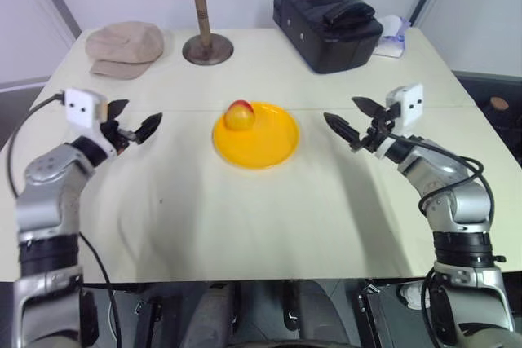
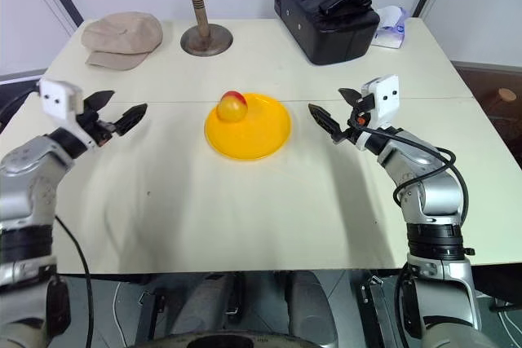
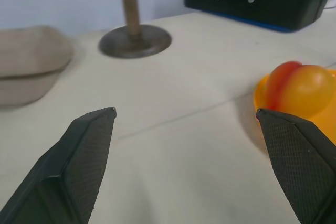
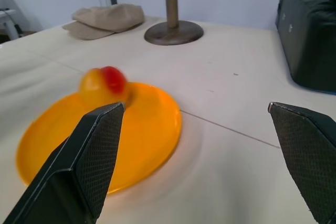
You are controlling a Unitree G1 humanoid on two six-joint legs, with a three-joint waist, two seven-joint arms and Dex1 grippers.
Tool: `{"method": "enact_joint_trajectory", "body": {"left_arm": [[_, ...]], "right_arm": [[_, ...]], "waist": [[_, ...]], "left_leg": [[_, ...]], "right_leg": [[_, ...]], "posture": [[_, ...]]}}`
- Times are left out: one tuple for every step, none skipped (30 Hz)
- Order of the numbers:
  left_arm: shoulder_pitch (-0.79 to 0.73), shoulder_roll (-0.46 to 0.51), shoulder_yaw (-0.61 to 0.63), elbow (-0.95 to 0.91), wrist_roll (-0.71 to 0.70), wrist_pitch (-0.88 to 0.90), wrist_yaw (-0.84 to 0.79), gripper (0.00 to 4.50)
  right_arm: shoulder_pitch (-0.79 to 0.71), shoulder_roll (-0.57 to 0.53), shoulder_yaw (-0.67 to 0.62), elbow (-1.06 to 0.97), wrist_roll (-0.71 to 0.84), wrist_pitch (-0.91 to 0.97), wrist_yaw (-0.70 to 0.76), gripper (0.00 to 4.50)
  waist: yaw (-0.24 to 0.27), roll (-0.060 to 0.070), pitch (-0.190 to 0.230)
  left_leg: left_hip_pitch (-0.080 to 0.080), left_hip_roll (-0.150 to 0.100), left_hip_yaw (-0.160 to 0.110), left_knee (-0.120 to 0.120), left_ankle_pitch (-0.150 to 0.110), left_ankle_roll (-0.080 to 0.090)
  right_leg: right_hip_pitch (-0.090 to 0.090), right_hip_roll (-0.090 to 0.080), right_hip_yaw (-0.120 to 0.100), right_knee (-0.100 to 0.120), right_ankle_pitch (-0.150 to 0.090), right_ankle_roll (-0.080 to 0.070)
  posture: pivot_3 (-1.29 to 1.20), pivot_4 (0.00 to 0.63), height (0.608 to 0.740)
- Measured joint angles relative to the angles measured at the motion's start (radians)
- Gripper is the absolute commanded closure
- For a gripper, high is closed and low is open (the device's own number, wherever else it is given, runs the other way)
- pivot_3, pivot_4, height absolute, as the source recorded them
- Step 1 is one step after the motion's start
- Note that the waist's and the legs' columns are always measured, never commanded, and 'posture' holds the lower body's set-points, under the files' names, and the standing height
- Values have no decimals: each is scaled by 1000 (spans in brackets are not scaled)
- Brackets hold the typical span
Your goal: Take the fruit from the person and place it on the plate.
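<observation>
Both hands (image 1: 134, 120) (image 1: 355, 120) flank the plate (image 1: 273, 148) — fruit (image 1: 240, 116) between, untouched.

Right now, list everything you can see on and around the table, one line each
fruit: one, yellow-orange with a red patch, on the far left edge of the plate
plate: one, bright yellow, table centre
table: one, cream
cap: one, beige, far left corner
wooden stand: one, brown, far side beside the cap
bag: one, black, far right
white and purple item: one, right of the bag
left gripper: open, left of the plate
right gripper: open, right of the plate
</observation>
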Motion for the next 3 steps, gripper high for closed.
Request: {"method": "enact_joint_trajectory", "body": {"left_arm": [[44, -1, 19, -46, -14, 19, 14, 13], [76, -3, 30, -74, -18, 29, 26, 13], [109, -7, 38, -98, -23, 38, 37, 13]], "right_arm": [[-2, 6, -1, 24, -11, -18, -1, 0], [-4, 10, -2, 45, -16, -29, -1, 0], [-5, 12, -4, 64, -24, -40, -2, 0]], "waist": [[-2, 0, 0], [-4, 0, 0], [-4, 0, 0]], "left_leg": [[0, 0, 0, 0, 0, 0], [0, 0, 0, 0, 0, 0], [0, 0, 0, 0, 0, 0]], "right_leg": [[0, 0, 0, 0, 0, 0], [0, 0, 0, 0, 0, 0], [0, 0, 0, 0, 0, 0]], "posture": [[0, 150, 740], [0, 150, 740], [0, 150, 740]]}}
